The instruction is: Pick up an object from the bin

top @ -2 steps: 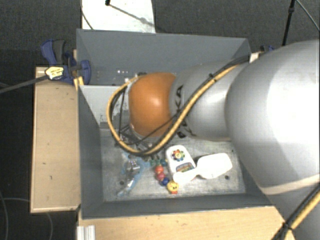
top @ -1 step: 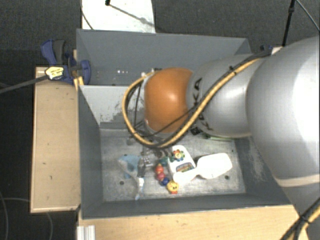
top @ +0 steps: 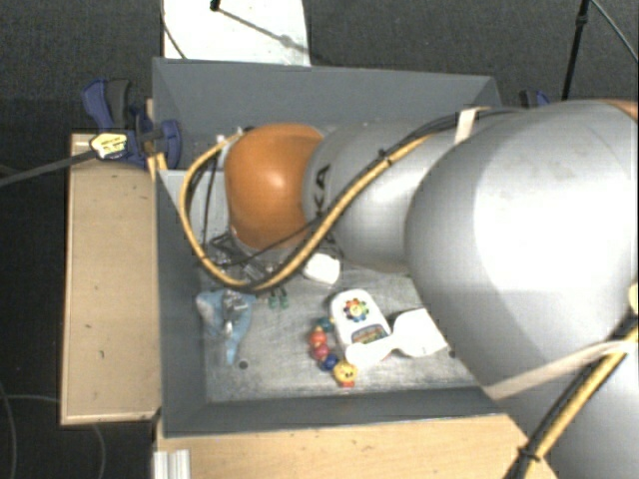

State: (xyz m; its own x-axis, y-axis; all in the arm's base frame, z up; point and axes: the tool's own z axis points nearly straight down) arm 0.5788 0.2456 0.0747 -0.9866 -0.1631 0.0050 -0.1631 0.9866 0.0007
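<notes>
One pale blue thing (top: 212,307) on the left floor of the bin (top: 300,98) lies under the lowered end effector (top: 237,312) (open or closed: cannot tell), nothing lifted; white toy (top: 357,317) and coloured beads (top: 321,345) sit apart; grasp and lift apparently remain.

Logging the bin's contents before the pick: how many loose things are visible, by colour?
Pale blue plastic piece: 1
White plastic: 3 (small chunk, printed pack, flat shell)
Small green bit: 1
Multicoloured bead string: 1
Total: 6 in view
</notes>
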